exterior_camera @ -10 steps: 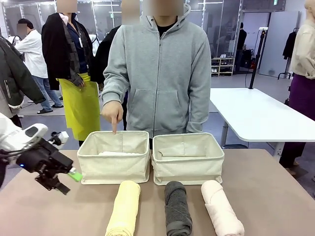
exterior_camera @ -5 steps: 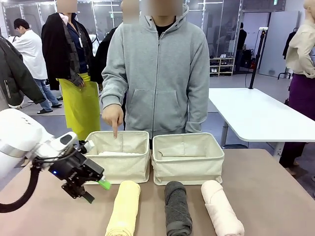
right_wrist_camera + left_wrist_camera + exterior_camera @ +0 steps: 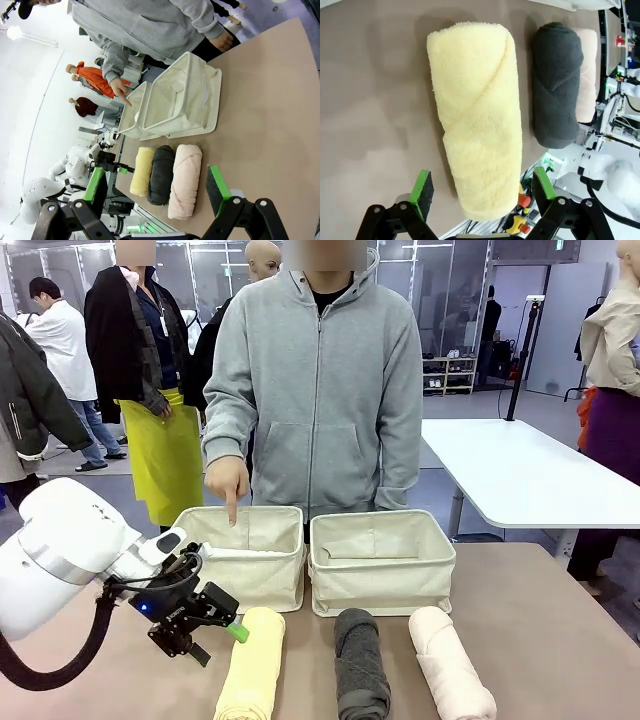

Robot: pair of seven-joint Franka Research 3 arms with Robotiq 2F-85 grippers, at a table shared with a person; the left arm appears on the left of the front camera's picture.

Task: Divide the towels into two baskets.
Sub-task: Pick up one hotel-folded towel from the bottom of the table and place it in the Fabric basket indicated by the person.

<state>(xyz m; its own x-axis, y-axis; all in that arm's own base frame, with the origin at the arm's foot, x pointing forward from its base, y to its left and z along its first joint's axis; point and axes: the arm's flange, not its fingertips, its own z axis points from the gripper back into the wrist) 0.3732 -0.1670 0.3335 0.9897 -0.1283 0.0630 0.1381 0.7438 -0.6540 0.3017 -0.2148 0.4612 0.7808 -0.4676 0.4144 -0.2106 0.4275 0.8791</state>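
Three rolled towels lie side by side on the brown table: pale yellow (image 3: 252,665), dark grey (image 3: 360,662) and pale pink (image 3: 450,662). A white towel (image 3: 235,553) lies inside the left basket (image 3: 240,585); the right basket (image 3: 380,585) stands beside it. My left gripper (image 3: 215,640) is open at the yellow towel's far end, just in front of the left basket. In the left wrist view its fingers (image 3: 422,187) straddle the yellow towel (image 3: 477,115) from above. My right gripper (image 3: 155,182) is open with nothing in it, high over the table's right side.
A person in a grey hoodie stands behind the baskets, one hand (image 3: 230,485) pointing a finger down into the left basket. A white table (image 3: 520,475) stands at the back right, and other people farther off. Bare tabletop lies left of the yellow towel and right of the pink one.
My left arm has swung in from the table's left edge to the yellow towel, gripper still open. The towels, the baskets and the pointing hand have stayed put.
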